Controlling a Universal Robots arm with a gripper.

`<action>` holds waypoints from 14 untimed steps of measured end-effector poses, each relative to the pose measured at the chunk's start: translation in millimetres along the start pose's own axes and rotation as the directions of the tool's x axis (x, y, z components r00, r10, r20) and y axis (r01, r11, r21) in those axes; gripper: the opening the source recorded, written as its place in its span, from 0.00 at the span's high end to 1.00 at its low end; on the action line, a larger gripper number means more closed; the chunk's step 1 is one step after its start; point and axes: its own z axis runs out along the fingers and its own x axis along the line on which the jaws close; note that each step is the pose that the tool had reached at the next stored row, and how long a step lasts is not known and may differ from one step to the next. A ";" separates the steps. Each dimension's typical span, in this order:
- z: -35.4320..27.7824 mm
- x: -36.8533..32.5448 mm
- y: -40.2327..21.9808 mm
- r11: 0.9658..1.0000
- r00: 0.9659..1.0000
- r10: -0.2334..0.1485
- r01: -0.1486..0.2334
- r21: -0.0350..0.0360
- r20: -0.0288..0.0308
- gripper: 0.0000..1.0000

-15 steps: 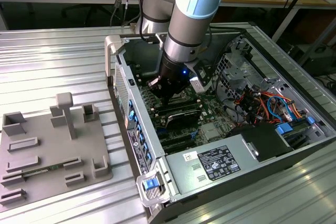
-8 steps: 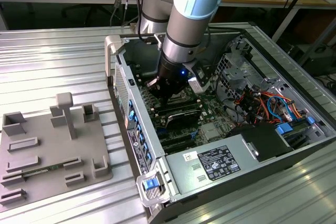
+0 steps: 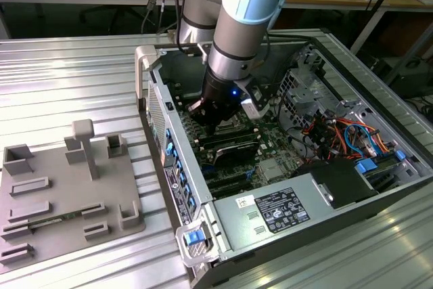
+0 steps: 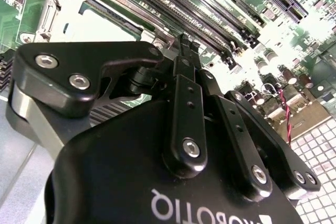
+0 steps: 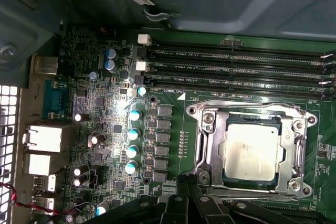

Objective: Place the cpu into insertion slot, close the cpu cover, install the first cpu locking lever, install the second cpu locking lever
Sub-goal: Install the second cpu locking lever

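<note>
The cpu [image 5: 251, 153] lies silver face up in the insertion slot, which it hides almost entirely. The cpu cover [image 5: 210, 145], a silver frame, lies flat around it with the chip showing through its cut-out. A thin silver locking lever [image 5: 247, 104] runs along the socket edge beside the memory slots; another [image 5: 252, 196] runs along the opposite edge. My gripper [image 5: 184, 182] is shut with nothing visible between its black fingers [image 4: 186, 93]. Its tip [image 4: 184, 43] sits at a corner of the socket, next to a lever's end [image 4: 164, 39]. In the exterior view the gripper [image 3: 211, 125] is deep inside the case.
Long black memory slots [image 5: 236, 66] flank the socket. Capacitors [image 5: 135, 129] and rear ports [image 5: 42, 140] stand on its other side. The case walls [image 3: 159, 109], power supply [image 3: 270, 211] and cables [image 3: 338, 133] hem in the arm. A grey fixture plate [image 3: 67, 187] lies outside.
</note>
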 end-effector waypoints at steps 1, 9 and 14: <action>0.1 -0.1 0.4 1.000 1.000 0.000 0.000 0.000 0.000 0.89; 1.6 -0.2 2.1 1.000 1.000 -0.005 0.005 -0.001 0.000 0.89; 2.4 -0.1 2.2 1.000 1.000 -0.009 0.009 -0.001 0.000 0.89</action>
